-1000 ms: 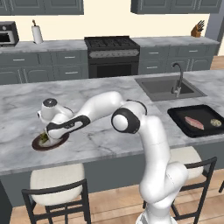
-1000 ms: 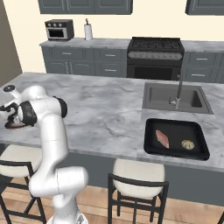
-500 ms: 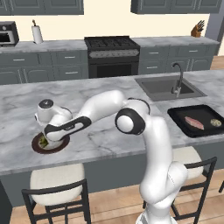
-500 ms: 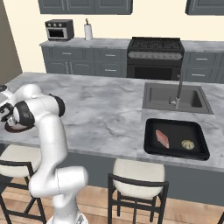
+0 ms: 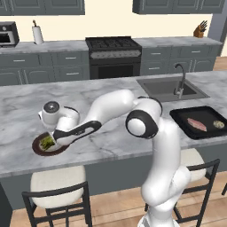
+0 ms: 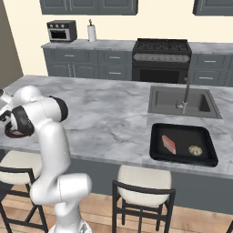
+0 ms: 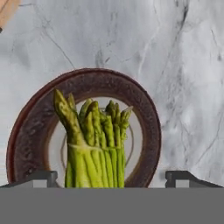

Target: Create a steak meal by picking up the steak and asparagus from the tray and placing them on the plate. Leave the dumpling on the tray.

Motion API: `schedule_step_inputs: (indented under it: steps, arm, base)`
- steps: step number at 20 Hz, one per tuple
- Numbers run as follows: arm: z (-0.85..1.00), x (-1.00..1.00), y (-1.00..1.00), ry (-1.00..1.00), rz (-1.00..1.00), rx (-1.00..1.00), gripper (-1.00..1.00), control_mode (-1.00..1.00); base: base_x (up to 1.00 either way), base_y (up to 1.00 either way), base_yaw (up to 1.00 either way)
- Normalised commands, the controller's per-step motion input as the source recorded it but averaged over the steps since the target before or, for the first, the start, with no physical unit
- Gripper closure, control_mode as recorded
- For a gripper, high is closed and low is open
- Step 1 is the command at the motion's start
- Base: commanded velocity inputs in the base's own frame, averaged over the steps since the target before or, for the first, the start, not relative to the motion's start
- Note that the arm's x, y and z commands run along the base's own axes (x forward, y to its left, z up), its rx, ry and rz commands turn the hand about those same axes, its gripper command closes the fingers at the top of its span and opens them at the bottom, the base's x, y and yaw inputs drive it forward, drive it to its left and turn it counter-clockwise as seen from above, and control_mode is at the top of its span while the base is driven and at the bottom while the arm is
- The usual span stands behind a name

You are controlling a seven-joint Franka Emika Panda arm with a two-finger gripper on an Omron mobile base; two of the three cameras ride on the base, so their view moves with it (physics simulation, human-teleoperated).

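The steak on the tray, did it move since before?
No. In the left base view the steak lies in the same spot in the black tray, beside the dumpling, as a second ago.

A long grey-veined marble table (image 5: 26, 106) is seen across the foreground, and a grey sink basin (image 6: 179, 101) with a curved faucet (image 6: 184, 93) is set into it. Behind the table, a black range (image 5: 114, 56) is fitted between runs of dark grey cabinets (image 5: 44, 71) under a pale worktop. On that worktop, left of the range, a small toaster oven (image 6: 62, 30) and a paper-towel roll (image 6: 91, 32) are placed; far right of the range, a knife block (image 5: 200, 30) is seen. Above the range, a cream wall (image 5: 106, 22) is flanked by grey upper cabinets (image 6: 88, 6). In front of the table, dark-framed stools with cream seats (image 6: 143, 179) are set on a wooden plank floor (image 5: 115, 208).
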Motion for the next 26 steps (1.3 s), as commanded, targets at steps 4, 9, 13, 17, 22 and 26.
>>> schedule_step_inputs:
  steps: [4,9,13,17,22,26]
  arm:
    - [0.96,-0.19,-0.17,-0.08,0.00,0.00,-1.00,-1.00]
    - [0.59,-0.25,-0.71,0.00,-0.18,0.01,-1.00,-1.00]
    - [0.32,-0.06,-0.94,0.00,-0.34,0.00,-1.00,-1.00]
    - [0.12,-0.04,-1.00,0.00,-0.43,0.00,-1.00,-1.00]
    - [0.11,-0.07,-1.00,0.00,-0.43,0.00,-1.00,-1.00]
    - [0.31,-0.01,-1.00,0.00,-0.40,0.00,-1.00,-1.00]
  base:
    - [0.00,0.00,0.00]
    - [0.00,0.00,0.00]
    - [0.00,0.00,0.00]
    - [0.00,0.00,0.00]
    - [0.00,0.00,0.00]
    - [0.00,0.00,0.00]
